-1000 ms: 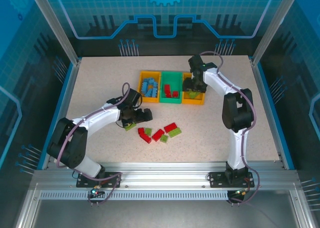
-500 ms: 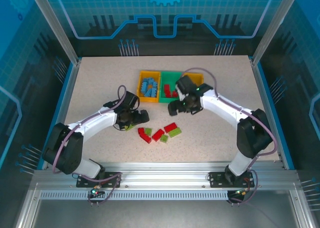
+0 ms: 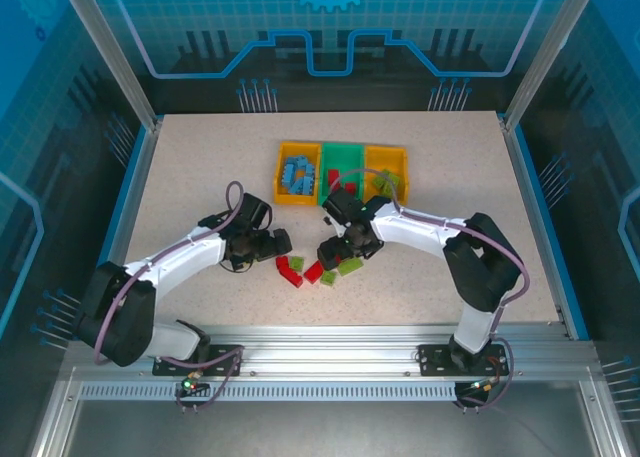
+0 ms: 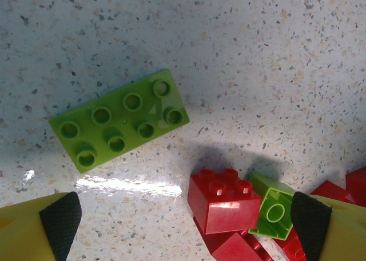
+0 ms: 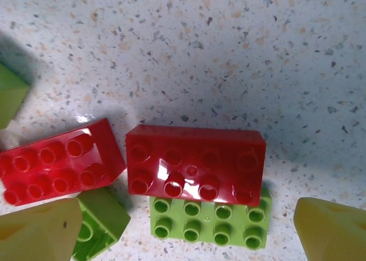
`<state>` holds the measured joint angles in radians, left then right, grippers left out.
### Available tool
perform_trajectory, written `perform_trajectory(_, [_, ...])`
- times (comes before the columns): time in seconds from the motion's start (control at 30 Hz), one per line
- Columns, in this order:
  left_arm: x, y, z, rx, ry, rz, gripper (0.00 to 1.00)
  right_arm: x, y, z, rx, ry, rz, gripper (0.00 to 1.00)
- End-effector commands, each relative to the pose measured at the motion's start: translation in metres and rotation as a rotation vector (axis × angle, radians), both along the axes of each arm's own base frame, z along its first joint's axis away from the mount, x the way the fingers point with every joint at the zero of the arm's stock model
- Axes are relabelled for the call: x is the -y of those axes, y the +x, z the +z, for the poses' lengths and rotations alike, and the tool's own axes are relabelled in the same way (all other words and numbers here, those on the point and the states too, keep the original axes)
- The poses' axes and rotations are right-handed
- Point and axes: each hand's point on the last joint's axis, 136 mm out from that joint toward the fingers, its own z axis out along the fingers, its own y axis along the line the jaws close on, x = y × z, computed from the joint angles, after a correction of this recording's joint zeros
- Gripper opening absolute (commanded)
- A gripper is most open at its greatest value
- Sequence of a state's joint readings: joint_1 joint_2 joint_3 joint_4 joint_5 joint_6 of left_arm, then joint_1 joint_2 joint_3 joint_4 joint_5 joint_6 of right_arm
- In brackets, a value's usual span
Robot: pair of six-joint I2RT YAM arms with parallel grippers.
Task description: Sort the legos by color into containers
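Loose legos lie mid-table: red ones (image 3: 290, 270) and light green ones (image 3: 350, 267). My left gripper (image 3: 272, 244) hovers open just left of them. In its wrist view a long green brick (image 4: 119, 119) lies ahead, and a red square brick (image 4: 223, 201) and a small green one (image 4: 274, 212) sit between the fingers (image 4: 60, 218). My right gripper (image 3: 336, 250) is open over the pile's right side, straddling a long red brick (image 5: 195, 164) and a long green brick (image 5: 209, 221). The containers stand behind: orange-yellow (image 3: 300, 145) with blue bricks, green (image 3: 346, 153) with red ones, orange-yellow (image 3: 386, 150) with green ones.
Another long red brick (image 5: 57, 168) and a small green brick (image 5: 100, 224) lie by my right gripper's left finger. The two grippers are close together over the pile. Aluminium frame posts and blue walls border the table.
My right arm has swung from above the right-hand bin down to the loose pile, its jaws opening wider on the way. My left gripper has shifted slightly toward the near edge.
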<state>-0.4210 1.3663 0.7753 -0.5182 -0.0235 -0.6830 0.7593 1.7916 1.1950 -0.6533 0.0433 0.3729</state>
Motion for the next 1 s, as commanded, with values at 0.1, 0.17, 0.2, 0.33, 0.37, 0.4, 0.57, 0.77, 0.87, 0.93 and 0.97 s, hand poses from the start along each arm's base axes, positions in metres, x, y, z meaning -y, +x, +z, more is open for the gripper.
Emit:
perform_trajectory(0.1, [-0.008,-0.005,0.001,0.006,0.012,0.036,0.99,-0.009,-0.003,-0.017,-0.03,-0.014,0.024,0.95])
perform_trajectory(0.17, [-0.009,-0.006,0.0,0.004,0.013,0.036,0.99,-0.007,-0.001,-0.021,-0.031,-0.033,0.025,0.93])
perform_trajectory(0.2, [-0.008,-0.005,0.001,0.006,0.01,0.037,0.99,-0.007,0.0,-0.023,-0.03,-0.041,0.023,0.91])
perform_trajectory(0.33, [-0.009,-0.006,0.001,0.005,0.014,0.037,0.99,-0.002,0.004,-0.026,-0.024,-0.073,0.019,0.85])
perform_trajectory(0.37, [-0.009,-0.005,0.001,0.006,0.014,0.038,0.99,-0.002,0.004,-0.027,-0.023,-0.075,0.019,0.84])
perform_trajectory(0.4, [-0.01,-0.005,0.001,0.007,0.014,0.037,0.99,-0.001,0.005,-0.026,-0.02,-0.075,0.019,0.81])
perform_trajectory(0.57, [-0.01,-0.006,0.0,0.003,0.015,0.038,0.99,0.004,0.008,-0.028,-0.021,-0.091,0.017,0.79])
perform_trajectory(0.77, [-0.011,-0.008,-0.002,-0.002,0.016,0.04,0.99,0.016,0.01,-0.024,-0.019,-0.068,-0.01,0.79])
perform_trajectory(0.87, [-0.012,-0.009,-0.003,-0.004,0.015,0.043,0.99,0.027,0.011,-0.024,-0.02,-0.081,-0.024,0.79])
perform_trajectory(0.93, [-0.011,-0.009,-0.004,-0.006,0.012,0.044,0.99,0.032,0.012,-0.025,-0.026,-0.087,-0.031,0.79])
perform_trajectory(0.97, [-0.011,-0.009,-0.004,-0.007,0.012,0.045,0.99,0.032,0.011,-0.025,-0.029,-0.087,-0.023,0.79])
